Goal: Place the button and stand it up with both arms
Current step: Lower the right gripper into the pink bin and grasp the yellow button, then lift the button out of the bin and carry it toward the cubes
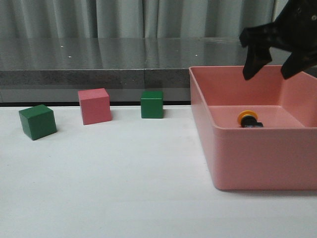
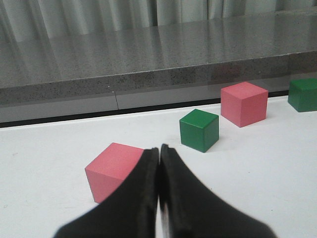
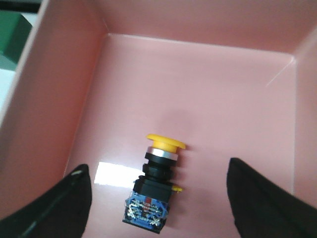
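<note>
The button [image 1: 248, 119] is seen lying on its side on the floor of a pink bin [image 1: 257, 163] at the right of a white table [image 1: 109, 188], its yellow cap [image 3: 166, 143] turned toward the bin's far wall and its blue base [image 3: 146, 210] toward the near one. The right gripper [image 1: 272, 67] is held above the bin with its black fingers [image 1: 255, 54] spread wide apart; in the right wrist view, the two fingertips [image 3: 64, 203] are shown on either side of the button, well clear of it and touching nothing.

To the left of the bin, three cubes are set out on the table in a loose row: a green cube [image 1: 151, 104] nearest the bin, a pink cube [image 1: 94, 105] beside it, and a second green cube [image 1: 37, 121] farthest left and slightly nearer. The left gripper [image 2: 159, 198] is caught only in the left wrist view, its fingers pressed together with nothing between them, well above the table, with another pink cube [image 2: 116, 168] partly hidden behind them. A grey stone-like ledge [image 1: 94, 67] and pale curtains [image 1: 138, 17] are visible beyond the table.
</note>
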`<state>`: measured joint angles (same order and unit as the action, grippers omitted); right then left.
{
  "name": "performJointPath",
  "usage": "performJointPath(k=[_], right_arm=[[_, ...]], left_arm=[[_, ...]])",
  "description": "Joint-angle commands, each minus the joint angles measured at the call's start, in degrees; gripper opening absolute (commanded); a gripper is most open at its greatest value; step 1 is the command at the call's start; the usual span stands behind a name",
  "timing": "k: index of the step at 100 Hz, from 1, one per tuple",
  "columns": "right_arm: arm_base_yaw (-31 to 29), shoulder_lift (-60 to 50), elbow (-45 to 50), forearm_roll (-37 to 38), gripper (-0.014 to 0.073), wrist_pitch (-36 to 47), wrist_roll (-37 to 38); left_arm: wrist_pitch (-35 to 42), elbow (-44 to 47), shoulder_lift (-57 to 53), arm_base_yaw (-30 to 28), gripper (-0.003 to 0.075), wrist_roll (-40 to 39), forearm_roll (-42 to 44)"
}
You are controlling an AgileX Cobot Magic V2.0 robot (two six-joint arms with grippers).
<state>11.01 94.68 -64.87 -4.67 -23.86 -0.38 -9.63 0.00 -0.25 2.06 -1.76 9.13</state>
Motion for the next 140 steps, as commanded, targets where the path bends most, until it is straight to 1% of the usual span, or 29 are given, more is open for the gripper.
performJointPath(k=[1,33,40,47,52,55,59,62,67,78,88,95,105,116,123,135,140], right_arm=[[0.5,0.7,-2.2,-0.2,0.0568,2.4,-0.6],[1.4,8.8,-2.2,-1.6,0.0558,-0.1,-0.6],[1.4,9.3,-2.2,-1.7,0.0492,-0.8,-0.6],[1.4,9.4,-2.2,-1.7,0.0362,-1.4,-0.6],[1.4,9.4,-2.4,-1.7,0.0242,-2.0,-0.6],[1.4,9.4,-2.7,-1.7,0.0188,-2.5,-0.6],[1.4,9.4,-3.1,-1.7,0.0124,-3.4,-0.6],[1.4,9.3,-3.5,-1.7,0.0096,-4.0,-0.6],[1.4,9.1,-4.4,-1.7,0.0072,-5.8,-0.6],[1.4,8.1,-8.1,-1.7,0.0076,-10.8,-0.8],[2.2,5.8,-12.4,-1.7,0.0076,-14.9,-3.3],[3.7,3.9,-15.8,-2.0,0.0076,-17.0,-7.2],[6.7,2.5,-21.3,-3.0,0.0076,-20.6,-16.1],[10.3,3.0,-27.0,-8.2,0.0076,-24.1,-25.8],[12.5,4.0,-29.2,-13.2,0.0076,-25.5,-34.4],[16.1,6.4,-30.5,-22.2,0.0076,-27.6,-53.4],[17.4,8.1,-30.5,-25.6,0.0076,-28.0,-59.9]], left_arm=[[4.4,2.6,-1.7,0.0,-0.0019,-0.5,-0.5],[4.4,2.6,-1.7,0.0,-0.0019,-0.5,-0.5],[4.4,2.6,-1.7,0.0,-0.002,-0.5,-0.5],[4.4,2.6,-1.7,0.0,-0.002,-0.5,-0.5],[4.4,2.6,-1.7,0.0,-0.0019,-0.5,-0.5],[4.4,2.6,-1.7,0.0,-0.0019,-0.5,-0.5],[4.4,2.6,-1.7,0.0,-0.0019,-0.5,-0.5],[4.4,2.6,-1.7,0.0,-0.002,-0.5,-0.5],[4.4,2.6,-1.7,0.0,-0.002,-0.5,-0.5],[4.4,2.6,-1.7,0.0,-0.002,-0.5,-0.5],[4.4,2.6,-1.7,0.0,-0.002,-0.5,-0.5],[4.4,2.6,-1.7,0.0,-0.002,-0.5,-0.5],[4.4,2.6,-1.7,0.0,-0.002,-0.5,-0.5],[4.4,2.6,-1.7,0.0,-0.002,-0.5,-0.5],[4.4,2.6,-1.7,0.0,-0.002,-0.5,-0.5],[4.4,2.6,-1.7,0.0,-0.002,-0.5,-0.5],[4.4,2.6,-1.7,0.0,-0.002,-0.5,-0.5]])
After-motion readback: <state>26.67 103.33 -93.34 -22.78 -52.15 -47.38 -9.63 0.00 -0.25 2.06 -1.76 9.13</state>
